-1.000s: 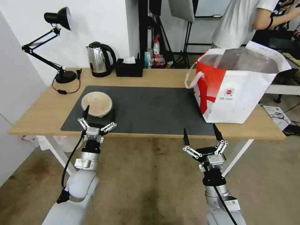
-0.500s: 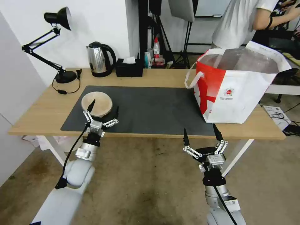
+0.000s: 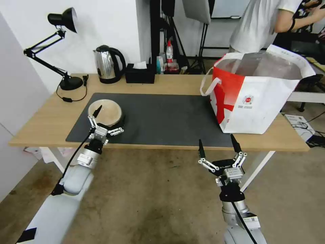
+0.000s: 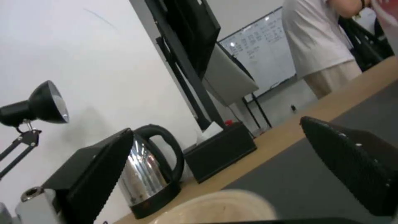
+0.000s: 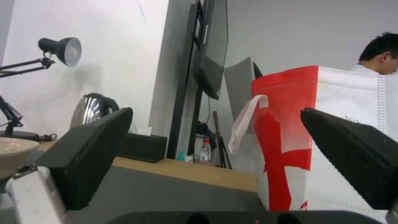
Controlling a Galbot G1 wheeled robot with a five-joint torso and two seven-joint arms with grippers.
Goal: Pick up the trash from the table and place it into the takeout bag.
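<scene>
On the dark grey mat (image 3: pixel 162 117), toward its kettle-side end, I log one beige pulp bowl (image 3: pixel 105 112), upright, sitting back from the mat's front edge. It also shows as a pale rim in the left wrist view (image 4: pixel 215 208) and at the edge of the right wrist view (image 5: pixel 12 155).

Left claw (image 3: pixel 109 117): spread wide, reaching in over the mat's front edge. One finger lies against the bowl's near rim; the other stands off the bowl's side toward the bag. From my seat I cannot tell whether either pad touches the bowl. In the wrist view the two black fingers (image 4: pixel 99 174) stand well apart with the bowl's rim between them.

Right claw (image 3: pixel 218 144): spread, hanging off the front edge of the tabletop (image 3: pixel 44 125), just short of the mat's bag-side corner. It holds nothing.

Takeout bag (image 3: pixel 257 95): white with a red side panel, upright at the mat's far end from the bowl, mouth open and foil lining showing, one white loop handle (image 3: pixel 208 84) drooping toward the mat.

Behind the mat, along the back of the tabletop: steel kettle (image 3: pixel 108 64), black tissue box (image 3: pixel 139 74) just beside it, black desk lamp (image 3: pixel 64 51) beyond the kettle at the tabletop's end.
</scene>
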